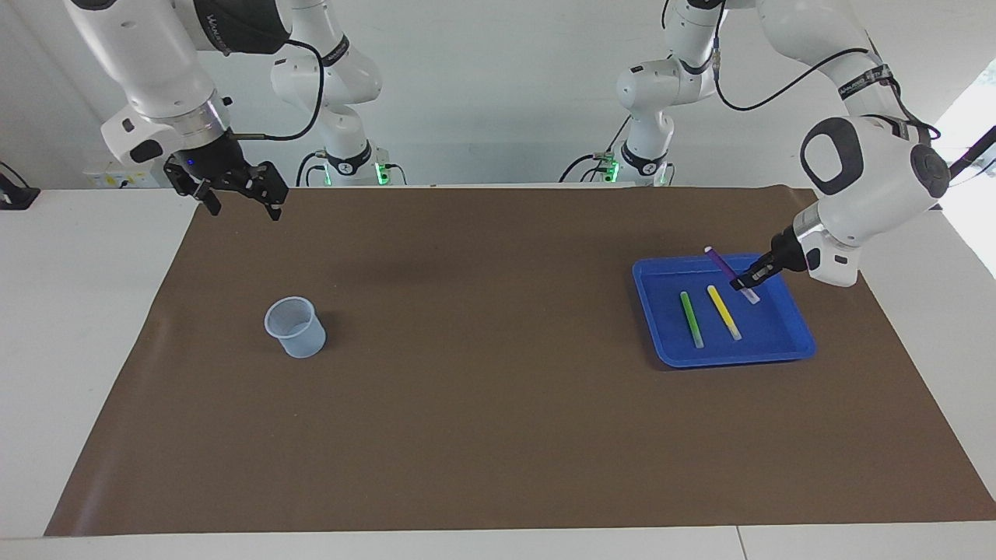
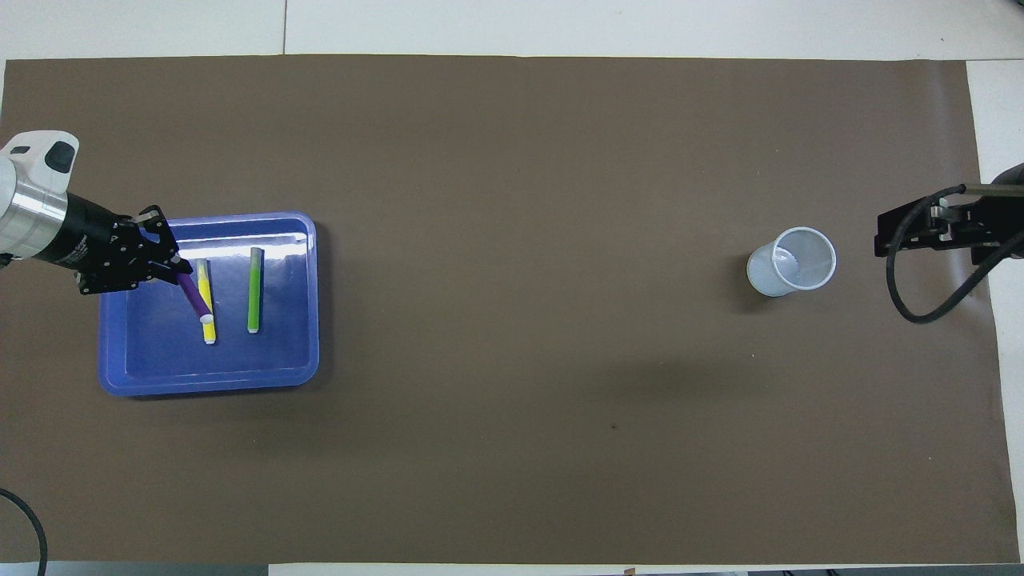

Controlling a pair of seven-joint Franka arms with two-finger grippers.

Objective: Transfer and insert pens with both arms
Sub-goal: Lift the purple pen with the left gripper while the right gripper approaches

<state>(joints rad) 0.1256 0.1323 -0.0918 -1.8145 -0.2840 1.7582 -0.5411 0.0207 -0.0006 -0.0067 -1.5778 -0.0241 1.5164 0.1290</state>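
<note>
The left gripper (image 1: 748, 279) hangs over the blue tray (image 1: 794, 344), fingers pinching the purple pen (image 1: 723, 265), which is lifted and tilted. The yellow pen (image 1: 724, 312) and green pen (image 1: 691, 319) lie side by side in the tray, at the left arm's end of the brown mat (image 1: 498, 404). The right gripper (image 1: 233, 198) waits above the mat's other end, fingers spread, with the clear cup (image 1: 296, 327) farther from the robots.

Between the blue tray (image 1: 801, 342) and the translucent cup (image 1: 296, 327) the brown mat (image 1: 482, 404) lies bare, an open lane for passing. In the tray, the green pen (image 1: 691, 319) and yellow pen (image 1: 724, 312) lie side by side, taking up its middle.
</note>
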